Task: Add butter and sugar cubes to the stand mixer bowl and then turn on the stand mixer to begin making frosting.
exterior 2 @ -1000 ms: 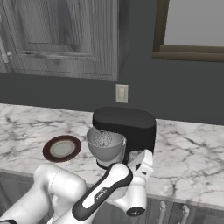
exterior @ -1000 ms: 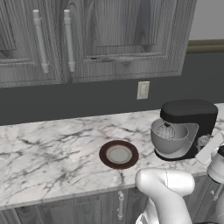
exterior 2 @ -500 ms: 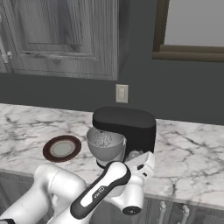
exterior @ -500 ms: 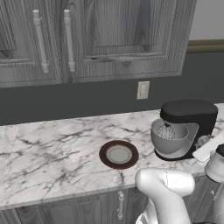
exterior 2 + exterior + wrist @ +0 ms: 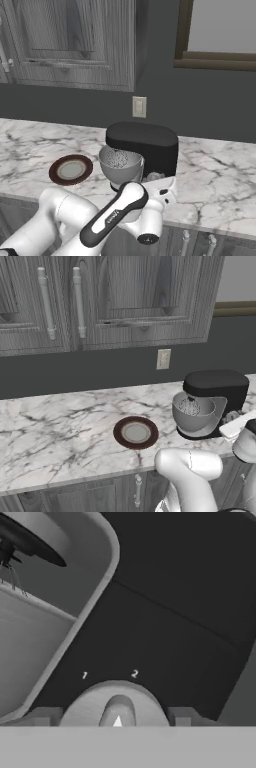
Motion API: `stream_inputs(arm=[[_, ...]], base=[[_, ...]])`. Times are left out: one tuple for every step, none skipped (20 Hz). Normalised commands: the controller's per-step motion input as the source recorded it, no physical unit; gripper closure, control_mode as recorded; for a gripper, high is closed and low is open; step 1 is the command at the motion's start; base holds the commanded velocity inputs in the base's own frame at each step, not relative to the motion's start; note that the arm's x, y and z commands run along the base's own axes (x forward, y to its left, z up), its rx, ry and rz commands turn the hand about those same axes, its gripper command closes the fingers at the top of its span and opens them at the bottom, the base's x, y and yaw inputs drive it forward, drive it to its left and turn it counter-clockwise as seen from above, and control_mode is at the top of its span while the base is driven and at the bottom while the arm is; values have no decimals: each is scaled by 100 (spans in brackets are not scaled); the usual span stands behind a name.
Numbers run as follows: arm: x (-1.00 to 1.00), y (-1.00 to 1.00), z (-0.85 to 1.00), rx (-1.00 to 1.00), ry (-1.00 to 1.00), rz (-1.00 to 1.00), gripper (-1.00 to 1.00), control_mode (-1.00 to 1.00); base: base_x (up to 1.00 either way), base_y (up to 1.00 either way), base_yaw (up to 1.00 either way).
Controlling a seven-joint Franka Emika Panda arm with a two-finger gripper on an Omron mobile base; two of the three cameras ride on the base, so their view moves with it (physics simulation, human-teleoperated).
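plate: brown, grey centre, on marble counter | wall outlet | cabinets above

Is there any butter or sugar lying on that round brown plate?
No, in the left base view the brown plate shows a bare grey centre, with nothing on it.

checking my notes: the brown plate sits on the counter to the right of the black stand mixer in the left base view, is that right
Not quite: in the left base view the plate sits on the counter to the left of the black stand mixer, not the right.
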Motion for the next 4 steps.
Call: stream_inputs(arm=[[0,-26,-4,30,0,0,100,-100],[0,-26,-3,31,0,0,100,-100],[-2,-30,-2,33,0,0,100,-100],[-1,-27,-2,33,0,0,100,-100]], base=[[0,0,0],[0,0,0],[0,0,0],[0,0,0]])
